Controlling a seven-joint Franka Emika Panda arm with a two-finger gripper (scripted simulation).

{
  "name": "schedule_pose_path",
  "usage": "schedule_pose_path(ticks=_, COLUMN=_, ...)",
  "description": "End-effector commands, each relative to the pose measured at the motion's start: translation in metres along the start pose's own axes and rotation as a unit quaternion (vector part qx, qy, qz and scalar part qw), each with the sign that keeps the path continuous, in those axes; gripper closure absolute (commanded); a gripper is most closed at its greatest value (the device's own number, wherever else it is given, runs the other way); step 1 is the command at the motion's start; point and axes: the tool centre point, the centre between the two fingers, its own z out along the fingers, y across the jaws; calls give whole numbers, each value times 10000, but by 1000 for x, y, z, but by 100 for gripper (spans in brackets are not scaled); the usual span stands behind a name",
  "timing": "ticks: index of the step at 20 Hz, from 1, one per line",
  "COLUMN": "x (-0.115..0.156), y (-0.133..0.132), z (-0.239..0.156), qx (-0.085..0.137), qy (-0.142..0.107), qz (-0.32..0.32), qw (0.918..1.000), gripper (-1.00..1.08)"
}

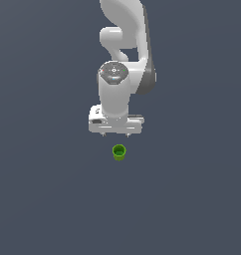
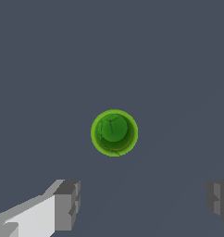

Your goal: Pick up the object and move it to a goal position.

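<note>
The object is a tiny bright green round cup (image 1: 119, 152) with a darker hollow inside, standing upright on the flat grey floor. In the wrist view the cup (image 2: 114, 133) sits at the picture's centre, seen from straight above. My white gripper (image 1: 115, 134) hangs just behind the cup in the exterior view, a short way above the floor. Its two fingertips (image 2: 67, 203) stand wide apart with nothing between them, so it is open. The cup is well narrower than the gap and lies apart from both fingers.
The white arm (image 1: 123, 45) rises behind the gripper toward the top of the exterior view. A plain dark grey floor (image 1: 43, 199) surrounds the cup on every side.
</note>
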Motion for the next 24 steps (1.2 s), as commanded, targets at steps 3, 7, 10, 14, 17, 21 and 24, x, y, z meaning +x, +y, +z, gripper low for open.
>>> schedule_pose_path(ticks=3, x=0, y=-1, z=1, qx=7, qy=-1, qz=84, qw=10000, gripper=-92)
schedule_pose_path(ticks=7, x=1, y=-2, z=3, qx=15, qy=5, qz=288, qw=9996, gripper=-92)
schedule_pose_path(ticks=10, x=2, y=-2, z=6, qx=27, qy=9, qz=508, qw=9987, gripper=-92)
schedule_pose_path(ticks=14, x=3, y=-3, z=9, qx=45, qy=17, qz=892, qw=9960, gripper=-92)
schedule_pose_path(ticks=17, x=4, y=-4, z=13, qx=61, qy=24, qz=1250, qw=9921, gripper=-92)
schedule_pose_path(ticks=21, x=6, y=-6, z=19, qx=84, qy=33, qz=1795, qw=9837, gripper=-92)
schedule_pose_path(ticks=24, x=8, y=-7, z=23, qx=100, qy=40, qz=2205, qw=9753, gripper=-92)
